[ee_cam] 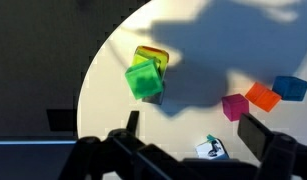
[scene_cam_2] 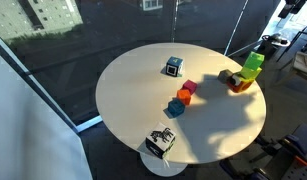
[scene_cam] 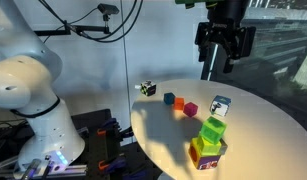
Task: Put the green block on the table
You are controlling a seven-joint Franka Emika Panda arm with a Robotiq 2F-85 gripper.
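Observation:
The lime-green block [scene_cam: 214, 130] sits on top of a larger multicoloured cube [scene_cam: 206, 152] near the edge of the round white table [scene_cam: 263, 120]. It shows the same way in both exterior views [scene_cam_2: 253, 65] and in the wrist view [ee_cam: 144, 80]. My gripper [scene_cam: 223, 40] hangs high above the table, open and empty. In the wrist view its fingers [ee_cam: 193, 130] frame the table below, and the green block lies up and to the left of them.
Blue [scene_cam: 169, 99], orange [scene_cam: 180, 103] and magenta [scene_cam: 191, 109] small blocks lie in a row mid-table. A white cube with blue-green marks [scene_cam: 221, 105] stands near them. A black-and-white cube [scene_cam: 146, 88] sits at the table edge.

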